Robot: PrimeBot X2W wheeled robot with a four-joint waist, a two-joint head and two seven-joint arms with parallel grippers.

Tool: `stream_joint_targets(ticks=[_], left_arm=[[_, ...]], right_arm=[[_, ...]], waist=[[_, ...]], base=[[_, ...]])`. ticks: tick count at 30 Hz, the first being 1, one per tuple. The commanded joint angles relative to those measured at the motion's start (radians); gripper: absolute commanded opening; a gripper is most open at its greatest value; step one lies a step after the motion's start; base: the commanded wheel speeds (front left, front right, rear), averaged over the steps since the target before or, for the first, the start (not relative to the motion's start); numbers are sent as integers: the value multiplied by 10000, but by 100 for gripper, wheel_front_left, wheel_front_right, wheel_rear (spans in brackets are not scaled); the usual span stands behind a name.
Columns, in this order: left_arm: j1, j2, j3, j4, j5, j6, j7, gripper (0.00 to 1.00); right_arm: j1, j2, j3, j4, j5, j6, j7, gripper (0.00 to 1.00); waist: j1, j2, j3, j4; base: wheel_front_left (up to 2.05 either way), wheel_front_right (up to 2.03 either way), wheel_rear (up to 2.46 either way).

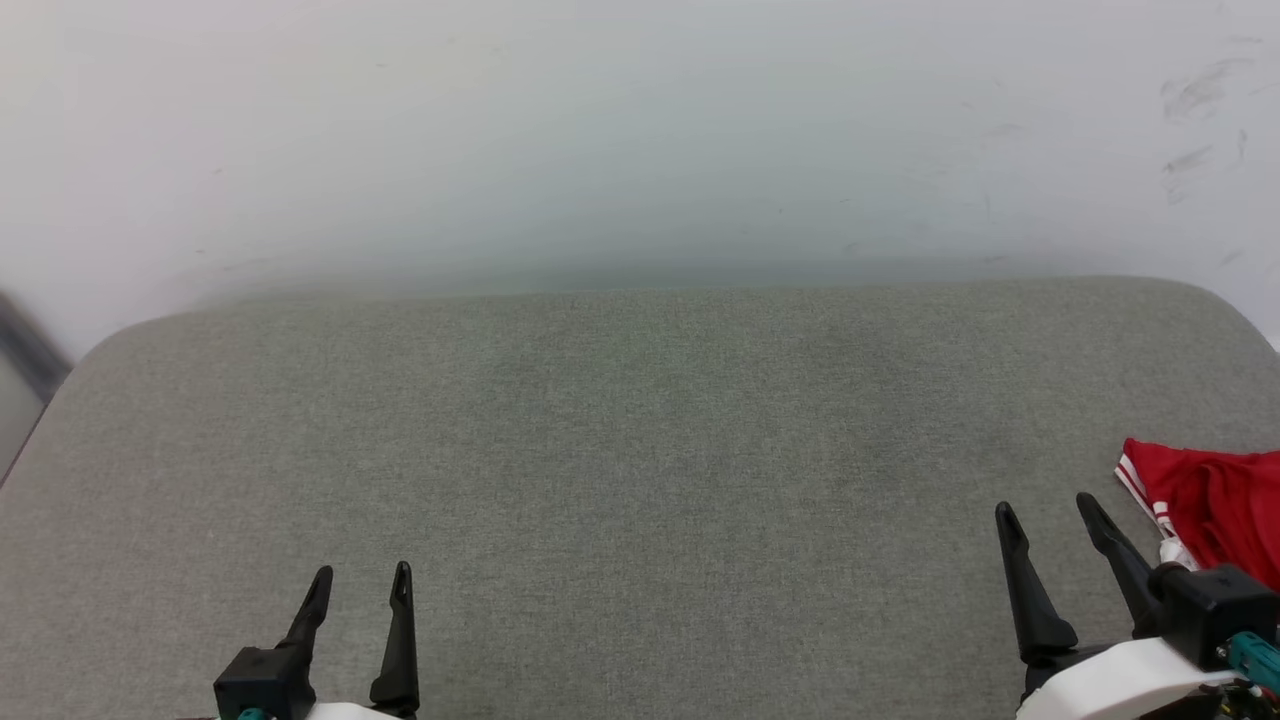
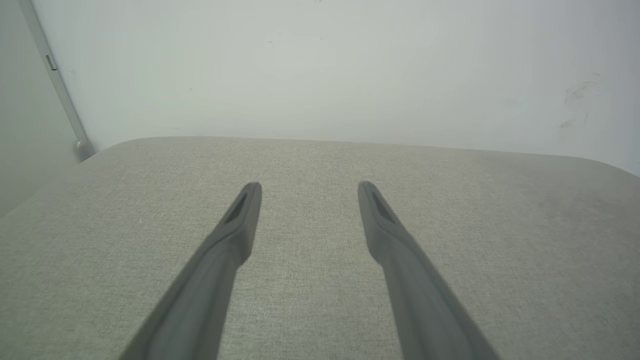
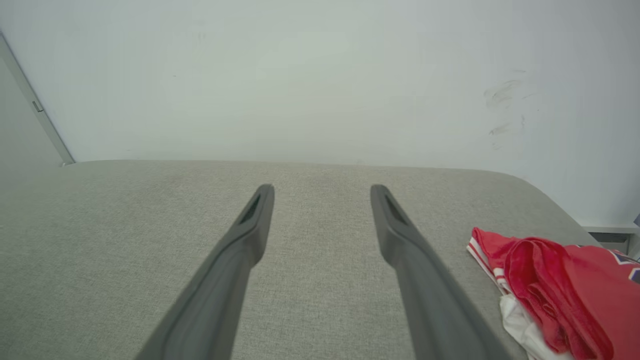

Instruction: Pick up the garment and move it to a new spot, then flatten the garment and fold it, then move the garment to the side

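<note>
left tool (image 1: 362,570): released, empty
right tool (image 1: 1046,505): released, empty
garment (image 1: 1215,505): bunched (striped trim showing), right edge of grey cushion (image 1: 640,450)

You're looking at a grey-green woven padded surface (image 1: 620,440) with rounded corners at ten and two o'clock; the garment (image 1: 1210,505) lies bunched directly on it at about four o'clock in the head view; it's red cloth with red-and-white striped trim and a white patch, near the right-hand edge.
</note>
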Motion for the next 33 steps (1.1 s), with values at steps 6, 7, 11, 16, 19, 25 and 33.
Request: stream_joint_targets(ticks=[6, 7, 11, 16, 19, 25, 33], left_arm=[[-93, -63, 116, 133, 117, -123, -49, 100], [-94, -79, 119, 143, 145, -126, -49, 100], [5, -106, 70, 279, 75, -127, 37, 0], [-105, -197, 219, 470, -688, -228, 291, 0], [-195, -242, 311, 497, -1236, -301, 442, 0], [-354, -329, 478, 539, -2271, -442, 714, 0], [-561, -432, 685, 602, -3539, -612, 1053, 0]], right_arm=[[-55, 49, 69, 66, 55, -8, -84, 100], [-63, 49, 80, 64, 58, -8, -86, 100], [13, 14, 86, 225, 42, 0, -41, 0], [-61, 18, 63, 500, 905, 0, -19, 0], [-169, 6, 34, 652, 1532, 0, 9, 0], [-376, -6, -19, 938, 2700, -1, 53, 0], [-616, -13, -85, 1278, 4118, -1, 107, 0]], waist=[[0, -1, -2, -7], [0, -1, -2, -8], [0, -1, -3, -10], [0, -1, 20, -10], [0, -1, 37, -10], [0, -1, 70, -10], [0, -1, 114, -10]], base=[[0, 0, 0], [0, 0, 0], [0, 0, 0], [0, 0, 0], [0, 0, 0], [0, 0, 0], [0, 0, 0]])
